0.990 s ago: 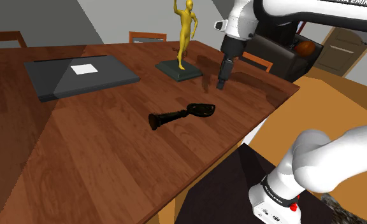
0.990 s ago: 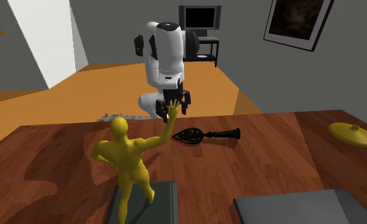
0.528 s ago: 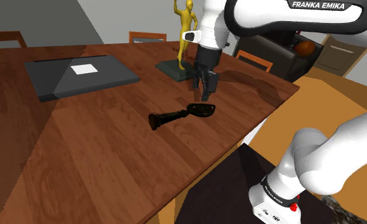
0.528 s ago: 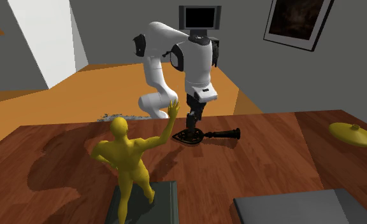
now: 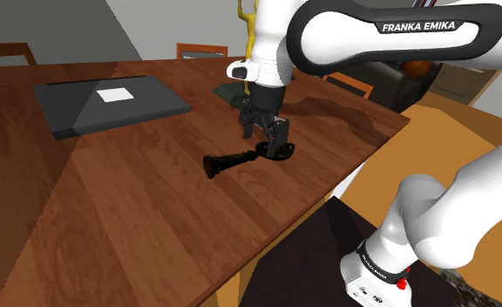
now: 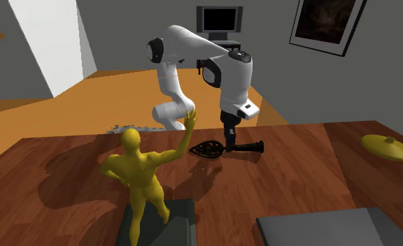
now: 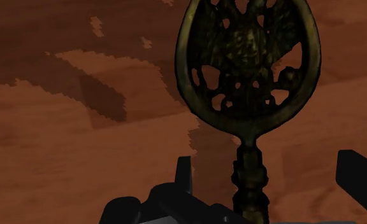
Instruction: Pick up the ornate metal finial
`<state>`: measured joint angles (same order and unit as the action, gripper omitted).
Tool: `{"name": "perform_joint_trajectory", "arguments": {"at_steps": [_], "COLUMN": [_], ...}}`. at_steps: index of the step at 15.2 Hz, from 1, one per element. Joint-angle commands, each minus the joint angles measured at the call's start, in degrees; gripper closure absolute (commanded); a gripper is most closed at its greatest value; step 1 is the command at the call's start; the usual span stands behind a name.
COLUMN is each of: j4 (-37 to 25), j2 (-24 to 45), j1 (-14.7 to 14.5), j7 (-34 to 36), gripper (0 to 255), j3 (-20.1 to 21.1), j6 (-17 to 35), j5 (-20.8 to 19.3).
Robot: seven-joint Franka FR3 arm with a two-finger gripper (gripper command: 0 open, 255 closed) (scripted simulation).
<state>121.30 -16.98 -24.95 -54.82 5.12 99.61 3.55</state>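
Over the table (image 5: 110, 218) your arm bends straight down, its gripper (image 5: 265, 139) open astride the stem of the finial (image 5: 236, 160), which lies flat near the edge.

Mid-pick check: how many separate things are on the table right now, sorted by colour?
Yellow: 2 (figurine, domed disc)
Dark: 1 (finial)
Grey: 1 (flat slab)
Total: 4
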Motion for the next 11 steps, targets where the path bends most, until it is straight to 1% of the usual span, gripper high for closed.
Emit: {"name": "perform_joint_trajectory", "arguments": {"at_steps": [1,3,5,6,11], "j4": [1.37,2.77,3.17,3.00,3.04], "j2": [0.12,0.27,0.32,0.29,0.28], "j1": [-0.03,-0.04,-0.05,-0.06,-0.07], "j7": [-0.29,-0.34,-0.35,-0.31,-0.28], "gripper": [0,0,0,255,255], "j3": [0.00,0.03,0.04,0.06,0.08], "j6": [1.50,3.04,3.49,3.29,3.33], "j5": [0.00,0.03,0.03,0.04,0.05]}}
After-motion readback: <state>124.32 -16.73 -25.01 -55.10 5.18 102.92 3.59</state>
